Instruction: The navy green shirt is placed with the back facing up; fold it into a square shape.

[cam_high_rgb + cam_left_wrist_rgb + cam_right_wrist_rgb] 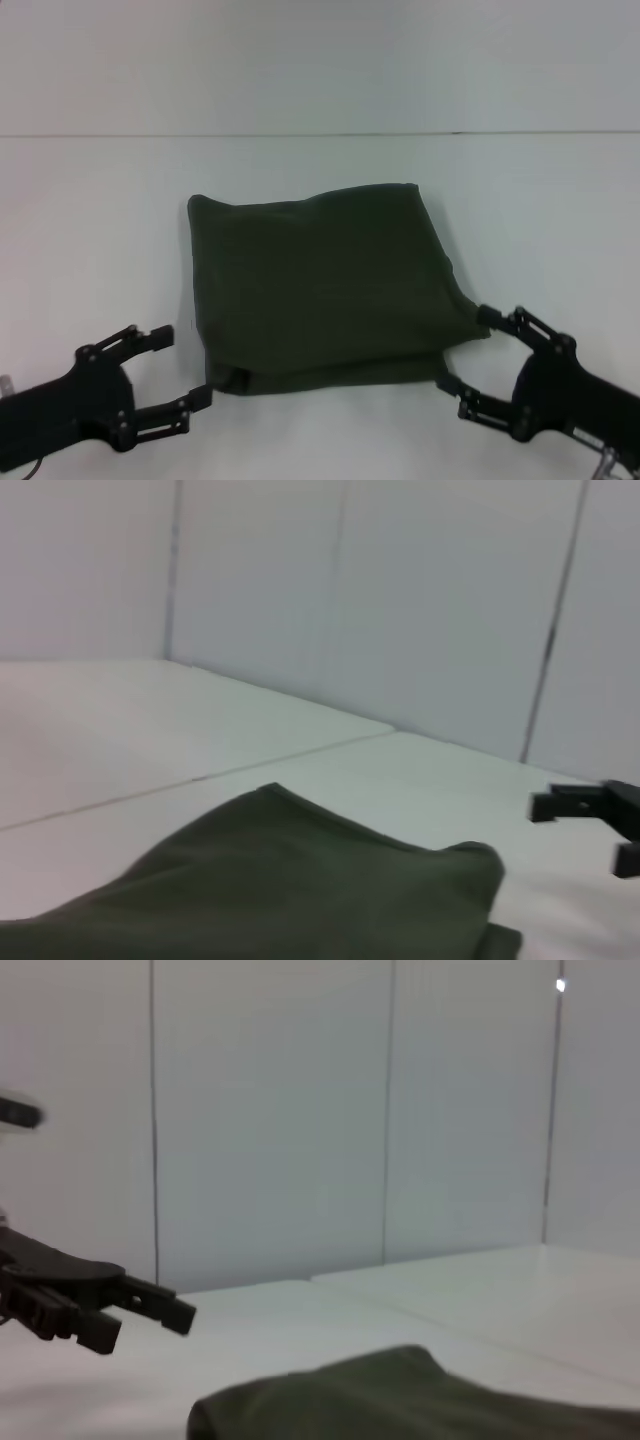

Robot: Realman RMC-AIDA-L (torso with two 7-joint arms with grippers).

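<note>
Navy green shirt (320, 290): folded to a rough square, flat on white table (100, 220). Left gripper (183, 367) open by near-left corner; right gripper (462, 352) open at near-right corner. Likely soft, light, limp; best pinched at layered near corners.

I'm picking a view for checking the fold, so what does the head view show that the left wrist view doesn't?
Only the head view shows the whole navy green shirt as a rough square on the white table, plus the left gripper, open beside the shirt's near left corner. Only the left wrist view shows the panelled wall behind. Both show the shirt and the open right gripper at its right edge.
</note>
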